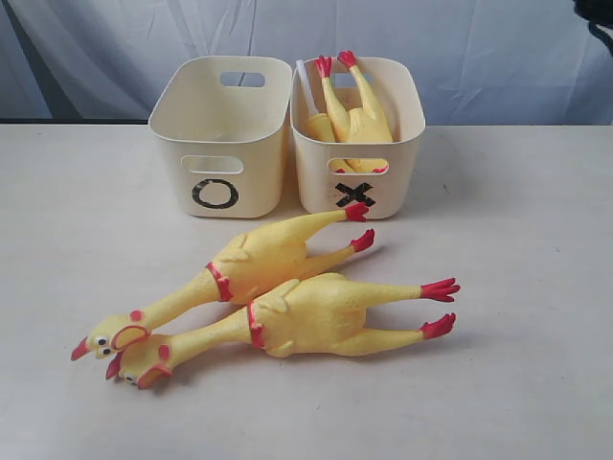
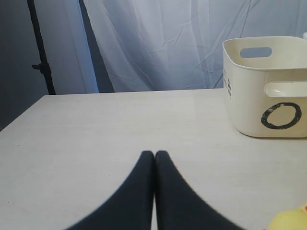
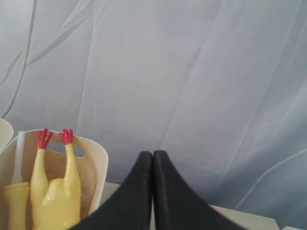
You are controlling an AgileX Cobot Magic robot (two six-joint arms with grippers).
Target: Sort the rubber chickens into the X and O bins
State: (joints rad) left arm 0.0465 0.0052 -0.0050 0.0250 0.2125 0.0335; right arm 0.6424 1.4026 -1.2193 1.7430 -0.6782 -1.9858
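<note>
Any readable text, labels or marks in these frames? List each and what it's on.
"O": black, on the front of the O bin, below the handle slot.
"X": black, on the front of the X bin, below the handle slot.
Small dark print on the O bin's side wall, seen in the left wrist view: too blurred to read.
Nothing else readable.

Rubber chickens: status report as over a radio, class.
Left tool, right tool shut, empty. Two rubber chickens lie touching on table. Another chicken feet-up in X bin. Nothing in the way.
</note>
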